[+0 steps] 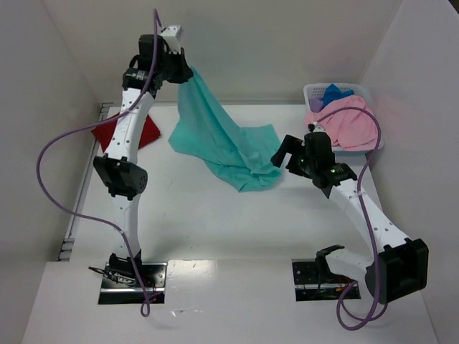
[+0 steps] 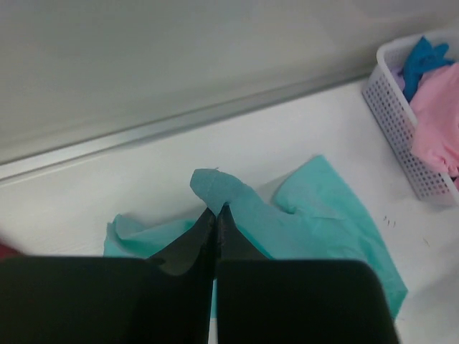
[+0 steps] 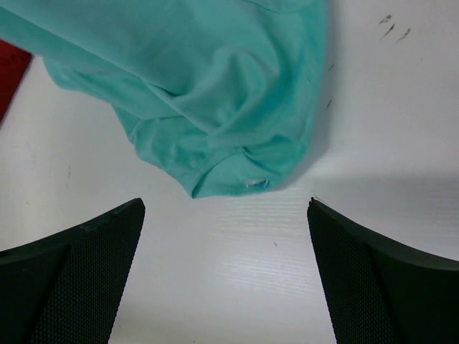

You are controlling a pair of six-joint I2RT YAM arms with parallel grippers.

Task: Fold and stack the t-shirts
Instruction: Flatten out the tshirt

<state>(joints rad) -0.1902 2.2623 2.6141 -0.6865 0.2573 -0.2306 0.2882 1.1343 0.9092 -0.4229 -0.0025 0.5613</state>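
A teal t-shirt hangs from my left gripper, which is raised at the back left and shut on one corner of it. The rest of the shirt trails down to the table in a crumpled heap. In the left wrist view the pinched tip of the teal t-shirt sticks out past the left gripper. My right gripper is open, just right of the heap. The right wrist view shows the right gripper open over bare table, with the teal t-shirt just beyond its fingertips. A dark red t-shirt lies behind the left arm.
A white perforated basket at the back right holds pink, blue and purple shirts, the pink one spilling over its rim. Walls close in the table at the back and both sides. The basket also shows in the left wrist view.
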